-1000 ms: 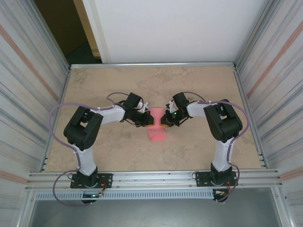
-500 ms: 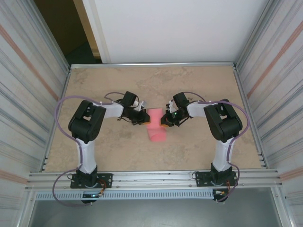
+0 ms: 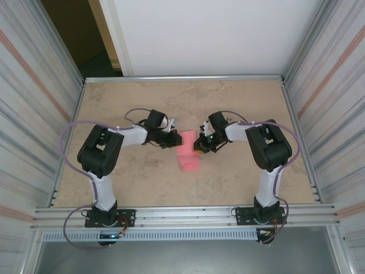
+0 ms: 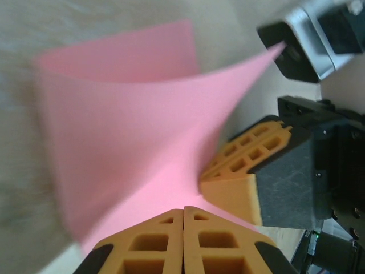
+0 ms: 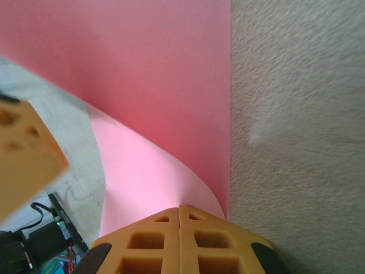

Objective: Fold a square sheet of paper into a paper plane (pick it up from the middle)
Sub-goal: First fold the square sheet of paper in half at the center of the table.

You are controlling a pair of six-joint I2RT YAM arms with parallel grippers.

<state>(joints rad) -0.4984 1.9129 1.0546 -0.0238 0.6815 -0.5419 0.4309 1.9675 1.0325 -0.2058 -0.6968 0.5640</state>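
Observation:
The pink square sheet of paper (image 3: 187, 153) lies mid-table, partly folded, with one flap curled up. My right gripper (image 5: 179, 206) is shut on the paper's edge, down at the table top. In the top view the right gripper (image 3: 198, 148) sits at the paper's right side. My left gripper (image 4: 183, 208) is shut, its tips close against the pink sheet (image 4: 125, 125), just beside the right gripper's orange fingers (image 4: 239, 165). From above, the left gripper (image 3: 174, 138) meets the paper's upper left edge. No pinch by the left jaws shows.
The tan table (image 3: 239, 177) is bounded by a metal frame (image 3: 182, 77) and ribbed side walls. Both arm bases stand at the near edge. A lilac cable (image 3: 68, 148) loops out from the left arm.
The left gripper slid a little toward the far side along the paper's left edge, and its elbow shifted. The right arm and the paper have barely moved.

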